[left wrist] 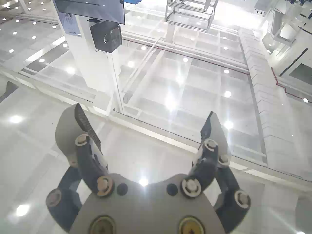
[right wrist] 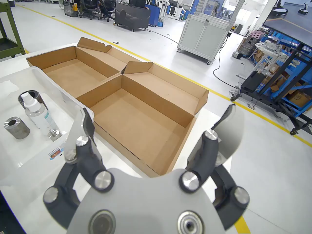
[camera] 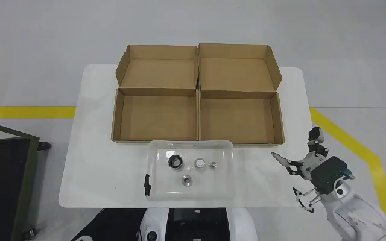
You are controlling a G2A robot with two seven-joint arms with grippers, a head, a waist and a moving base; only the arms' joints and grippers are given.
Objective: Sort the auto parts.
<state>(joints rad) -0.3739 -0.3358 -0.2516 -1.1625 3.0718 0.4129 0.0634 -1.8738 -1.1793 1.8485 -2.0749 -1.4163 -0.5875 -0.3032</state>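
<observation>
Worktop [camera: 96, 150]: white, carries two boxes and a tray.
Left box [camera: 157, 117]: open cardboard, lid folded back, on the far half of the worktop.
Right box [camera: 240, 119]: same kind, touching the left box side by side.
Tray [camera: 190, 143]: clear plastic, just in front of the boxes on the robot's side, roughly under their seam (holds all the parts).
Black ring [camera: 175, 162]: in the tray, toward its left.
Bottle [camera: 199, 162]: white-capped, upright, just right of the ring.
Small metal fitting [camera: 212, 164]: right beside the bottle.
Steel cylinder [camera: 187, 179]: upright, bore facing up, in the tray nearer the robot than the other three.
Right tool [camera: 288, 176]: fingers spread wide, pinching nothing, over the worktop's right front part, apart from the tray.
Left tool [left wrist: 145, 112]: fingers spread wide, nothing between them, aimed at a ceiling with lights.
</observation>
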